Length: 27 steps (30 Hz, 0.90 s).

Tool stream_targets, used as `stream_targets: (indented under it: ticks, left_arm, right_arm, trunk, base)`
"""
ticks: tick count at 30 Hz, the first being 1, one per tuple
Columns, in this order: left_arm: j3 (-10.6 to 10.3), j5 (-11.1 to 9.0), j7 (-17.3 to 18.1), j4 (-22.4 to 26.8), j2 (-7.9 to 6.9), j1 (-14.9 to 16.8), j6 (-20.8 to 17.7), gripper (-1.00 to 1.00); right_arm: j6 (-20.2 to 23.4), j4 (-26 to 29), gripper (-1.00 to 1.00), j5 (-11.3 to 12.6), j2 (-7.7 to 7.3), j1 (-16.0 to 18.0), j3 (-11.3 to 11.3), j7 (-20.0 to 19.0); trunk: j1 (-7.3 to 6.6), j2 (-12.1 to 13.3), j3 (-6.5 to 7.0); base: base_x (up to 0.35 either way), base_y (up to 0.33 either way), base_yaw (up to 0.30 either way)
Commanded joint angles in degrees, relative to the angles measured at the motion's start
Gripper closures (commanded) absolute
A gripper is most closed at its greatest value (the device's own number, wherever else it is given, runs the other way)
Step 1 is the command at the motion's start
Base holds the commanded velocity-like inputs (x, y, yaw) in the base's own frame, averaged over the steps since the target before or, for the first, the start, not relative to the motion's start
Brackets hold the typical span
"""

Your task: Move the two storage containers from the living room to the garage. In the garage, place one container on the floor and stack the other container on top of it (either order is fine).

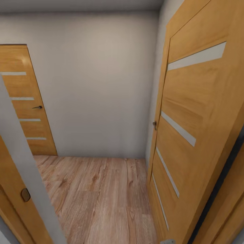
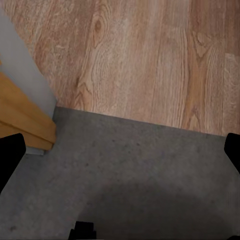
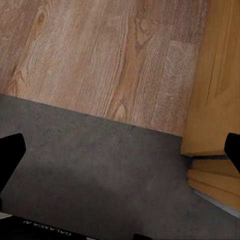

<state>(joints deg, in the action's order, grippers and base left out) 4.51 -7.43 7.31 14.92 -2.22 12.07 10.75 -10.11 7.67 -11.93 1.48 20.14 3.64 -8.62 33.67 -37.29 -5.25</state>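
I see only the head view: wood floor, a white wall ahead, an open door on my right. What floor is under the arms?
Observer: In the left wrist view, grey concrete floor lies under the left end effector. It meets the wood planks at a straight line.
Operator: Do the end effectors hold something?
Observer: No. The left one is open with bare floor between its fingers, and so is the right end effector.
Operator: Is something near the right arm?
Observer: Yes. In the right wrist view, the foot of a wooden door frame stands beside the line where the planks meet the concrete.
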Motion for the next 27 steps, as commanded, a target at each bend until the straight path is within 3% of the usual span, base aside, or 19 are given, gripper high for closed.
stream_targets:
  ticks: [1,15,27]
  left_arm:
    - [0.4,-0.5,0.6,-0.1,0.02,0.1,0.1,-1.0]
    - [0.4,-0.5,0.6,-0.1,0.02,0.1,0.0,-1.0]
    - [0.4,-0.5,0.6,-0.1,0.02,0.1,0.0,-1.0]
  right_arm:
    - [-0.2,0.0,-1.0,-0.5,0.01,0.0,0.4,-0.2]
    - [-0.2,0.0,-1.0,-0.5,-0.01,0.1,0.4,-0.2]
    - [-0.2,0.0,-1.0,-0.5,-0.01,0.1,0.4,-0.2]
  trunk:
    - [0.02,-0.1,-0.1]
    - [0.02,-0.1,-0.1]
    - [0.02,-0.1,-0.1]
  base:
    - [0.027,0.0,0.118]
    - [0.004,0.0,0.034]
    - [0.252,0.0,0.0]
